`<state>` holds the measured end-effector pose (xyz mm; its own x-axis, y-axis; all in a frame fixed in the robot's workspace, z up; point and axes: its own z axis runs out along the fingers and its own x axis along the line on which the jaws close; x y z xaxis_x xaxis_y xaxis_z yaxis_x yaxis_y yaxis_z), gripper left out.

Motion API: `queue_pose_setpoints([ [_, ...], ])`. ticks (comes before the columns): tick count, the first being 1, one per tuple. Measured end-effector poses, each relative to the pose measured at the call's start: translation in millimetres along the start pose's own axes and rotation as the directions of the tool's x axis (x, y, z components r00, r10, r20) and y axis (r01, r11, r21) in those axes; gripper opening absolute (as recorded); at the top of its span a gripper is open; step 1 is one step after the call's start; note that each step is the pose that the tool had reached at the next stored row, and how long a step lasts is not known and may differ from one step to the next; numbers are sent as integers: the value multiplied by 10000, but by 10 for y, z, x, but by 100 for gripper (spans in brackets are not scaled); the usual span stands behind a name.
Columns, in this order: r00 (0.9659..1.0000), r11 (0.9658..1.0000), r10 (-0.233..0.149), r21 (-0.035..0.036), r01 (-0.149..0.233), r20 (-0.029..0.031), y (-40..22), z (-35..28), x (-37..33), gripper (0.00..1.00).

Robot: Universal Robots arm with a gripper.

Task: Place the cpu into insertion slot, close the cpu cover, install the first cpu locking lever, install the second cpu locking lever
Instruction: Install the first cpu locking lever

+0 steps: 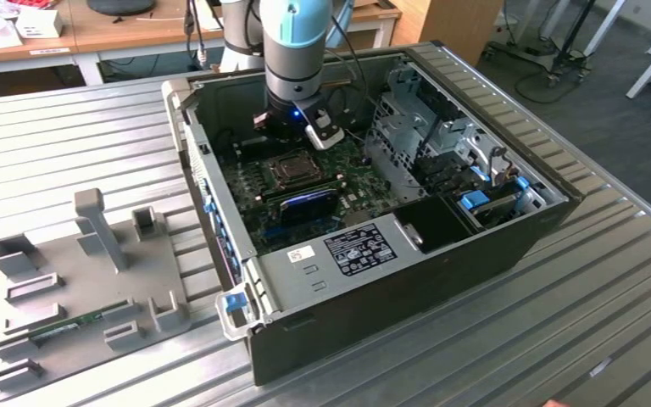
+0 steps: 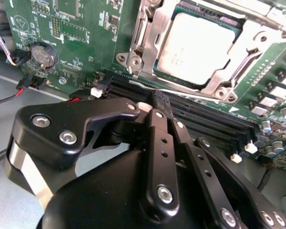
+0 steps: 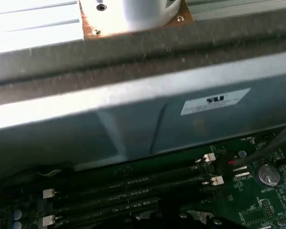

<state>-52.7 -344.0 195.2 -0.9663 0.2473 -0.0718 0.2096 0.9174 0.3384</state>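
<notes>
A ribbed metal table fills the exterior view, with wooden desks at the far edge. On the exterior view's left sits a grey fixture tray with upright posts, and a green memory stick lies near its front.

Moving right, the open computer case lies on its side, green motherboard exposed. The arm comes straight down into the case at its far end, and the gripper hangs just above the board, beside the socket's far edge.

In the second wrist view the black fingers are drawn tight together, tips pressed closed with nothing between them, down at the long black memory slots. Just beyond them the cpu is seated in the insertion slot, silvery top facing up. The cpu cover lies flat around the chip, its frame over the edges. A thin metal lever runs along the side of the socket nearest the fingers. A round coin battery sits on the board away to one side, near red and black wires.

In the first wrist view the grey case wall rises just behind the memory slots.
</notes>
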Motion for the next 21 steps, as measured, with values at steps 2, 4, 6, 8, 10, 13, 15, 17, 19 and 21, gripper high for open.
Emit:
queue_pose_setpoints([
  [2, 10000, 10000, 1, 0, -1, 1, -8, 4, -1, 11],
  [4, 10000, 10000, 0, 1, 0, 0, -13, 8, -1, 11],
  [6, 10000, 10000, 0, 2, 0, -1, -17, 12, -1, 11],
  [8, 10000, 10000, 1, 1, -1, -1, -19, 18, -1, 11],
  [10, 10000, 10000, 1, -7, -1, -2, -22, 24, -1, 11],
  [13, 10000, 10000, 4, -19, -4, -6, -27, 35, 0, 11],
  [15, 10000, 10000, 6, -30, -6, -10, -30, 41, 1, 11],
  [17, 10000, 10000, 9, -48, -9, -14, -32, 48, 1, 11],
  [19, 10000, 10000, 12, -67, -12, -17, -35, 56, 2, 11],
  [21, 10000, 10000, 13, -75, -13, -19, -38, 61, 2, 11],
])
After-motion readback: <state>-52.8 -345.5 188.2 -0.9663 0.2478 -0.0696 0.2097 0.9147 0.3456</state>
